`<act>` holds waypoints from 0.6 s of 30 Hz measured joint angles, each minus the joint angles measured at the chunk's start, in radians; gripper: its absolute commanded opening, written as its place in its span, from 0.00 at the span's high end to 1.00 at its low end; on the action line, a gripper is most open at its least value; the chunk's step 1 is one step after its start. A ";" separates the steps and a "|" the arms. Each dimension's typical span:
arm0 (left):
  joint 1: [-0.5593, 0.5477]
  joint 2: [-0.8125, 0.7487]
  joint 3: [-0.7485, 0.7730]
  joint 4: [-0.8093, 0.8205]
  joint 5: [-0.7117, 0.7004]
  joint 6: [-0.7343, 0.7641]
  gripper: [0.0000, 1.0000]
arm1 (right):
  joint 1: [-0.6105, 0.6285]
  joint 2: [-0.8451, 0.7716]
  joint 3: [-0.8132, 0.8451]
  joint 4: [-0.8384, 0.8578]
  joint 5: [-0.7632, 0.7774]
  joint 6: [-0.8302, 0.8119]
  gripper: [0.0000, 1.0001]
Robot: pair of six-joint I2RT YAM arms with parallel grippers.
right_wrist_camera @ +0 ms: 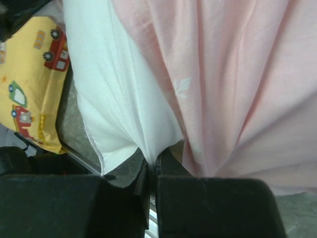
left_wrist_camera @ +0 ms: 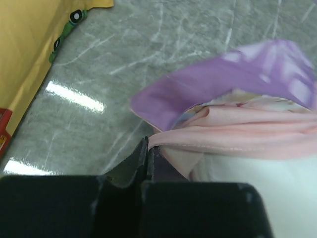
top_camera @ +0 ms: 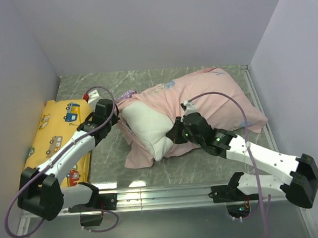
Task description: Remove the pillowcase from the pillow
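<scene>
The pillowcase [top_camera: 211, 97], pale pink side out, lies across the table's middle and right with a purple edge [left_wrist_camera: 223, 79] turned out at its open end. The white pillow [top_camera: 146, 125] sticks out of that open end toward the left front. My left gripper [top_camera: 113, 108] is shut on the pillowcase's pink hem [left_wrist_camera: 208, 140] at the opening. My right gripper [top_camera: 177, 135] is shut on a pinched fold of the white pillow [right_wrist_camera: 124, 99], right beside the pink fabric [right_wrist_camera: 233, 84].
A yellow pillow [top_camera: 57, 136] printed with cartoon vehicles lies along the left side, under the left arm; it also shows in the left wrist view [left_wrist_camera: 25, 44] and the right wrist view [right_wrist_camera: 29, 84]. Grey walls enclose the marbled table [top_camera: 107, 154].
</scene>
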State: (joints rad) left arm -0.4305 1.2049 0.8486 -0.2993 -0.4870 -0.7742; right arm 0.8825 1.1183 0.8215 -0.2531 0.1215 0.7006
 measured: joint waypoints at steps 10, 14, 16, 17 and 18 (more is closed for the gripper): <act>0.182 0.286 0.047 0.138 0.291 -0.079 0.99 | 0.001 -0.273 -0.052 -0.094 0.032 0.001 1.00; 0.197 0.431 0.111 0.167 0.419 -0.084 0.97 | 0.000 -0.318 -0.052 -0.132 0.035 0.000 1.00; 0.190 0.478 0.138 0.187 0.468 -0.076 0.89 | 0.000 -0.319 -0.051 -0.133 0.031 -0.001 1.00; 0.184 0.491 0.140 0.214 0.492 -0.072 0.80 | 0.000 -0.314 -0.051 -0.133 0.024 -0.003 1.00; 0.179 0.495 0.140 0.230 0.507 -0.065 0.73 | -0.002 -0.306 -0.050 -0.133 0.016 -0.005 1.00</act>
State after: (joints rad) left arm -0.2516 1.7000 0.9890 -0.0692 0.0204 -0.8391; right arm 0.8810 0.8127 0.7719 -0.3859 0.1371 0.6960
